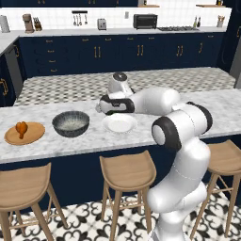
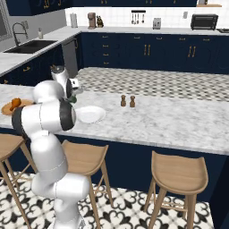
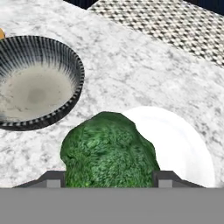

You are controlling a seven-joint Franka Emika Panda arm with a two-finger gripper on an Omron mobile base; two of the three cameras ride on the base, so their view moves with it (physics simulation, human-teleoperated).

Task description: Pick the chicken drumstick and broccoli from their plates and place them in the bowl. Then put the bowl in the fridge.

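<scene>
My gripper [image 3: 109, 180] is shut on the dark green broccoli [image 3: 109, 148], which it holds a little above the left edge of the white plate [image 3: 183, 140]. In the left base view the gripper [image 1: 100, 108] hovers between the white plate [image 1: 120, 124] and the dark ribbed bowl [image 1: 70, 123], which holds nothing. Further left, the orange-brown chicken drumstick [image 1: 21, 128] lies on the tan wooden plate [image 1: 34, 136]. The right base view shows the drumstick [image 2: 15, 103] at the far left, beyond the arm. The fridge is out of view.
Two small brown shakers [image 2: 127, 101] stand on the marble island counter [image 1: 221, 110] to the right of the white plate. Wooden stools [image 1: 127, 172] line the near side. A sink [image 2: 29, 46] sits in the counter at the far left.
</scene>
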